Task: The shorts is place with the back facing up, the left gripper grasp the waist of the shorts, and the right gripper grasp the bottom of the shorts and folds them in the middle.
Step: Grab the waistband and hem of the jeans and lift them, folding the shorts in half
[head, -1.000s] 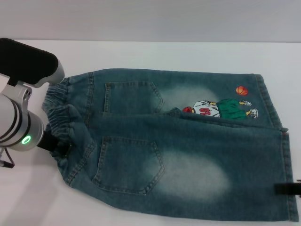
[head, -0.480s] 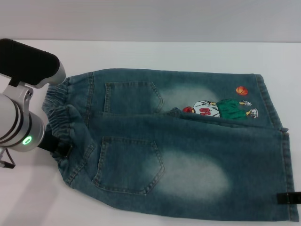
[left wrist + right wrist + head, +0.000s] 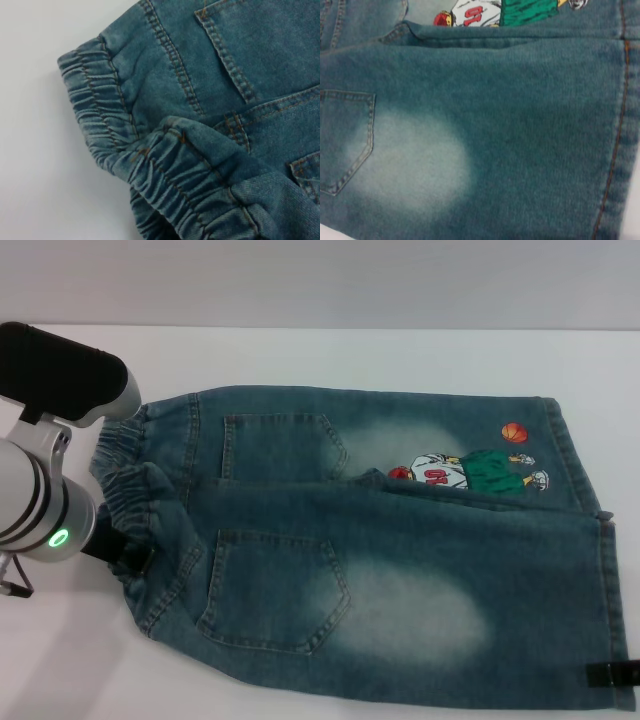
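Slid further toward the near right corner of the counter [image 3: 300, 350] since a second ago: the right gripper [image 3: 612, 673], a small black blocky tip, reduced to a short dark bar at the hem of the near leg. Could not tell whether its fingers were open or closed.

Lay flat and back up across the white counter: the shorts [image 3: 400, 570], faded blue-green denim with pale worn patches over each seat panel. Showed two stitched back pockets, the near pocket [image 3: 275, 590] five-sided with a pointed base. Carried a cartoon basketball-player patch [image 3: 465, 470] with an orange ball [image 3: 513, 432] on the far leg, close to the hem.

Ran straight and flat along the counter's right side: the bottom of the shorts [image 3: 612, 590], stitched in a single line of orange thread in the right wrist view.

Bunched in tight ruffled ridges toward the counter's left edge: the waist of the shorts [image 3: 125, 475], narrower than the legs, with the near half humped up and folded over itself.

Sat against that raised near fold: the left gripper [image 3: 118, 548], black, on a white and silver cylindrical arm with a lit green ring. Hidden by the arm and cloth, so fingers' state impossible to tell.
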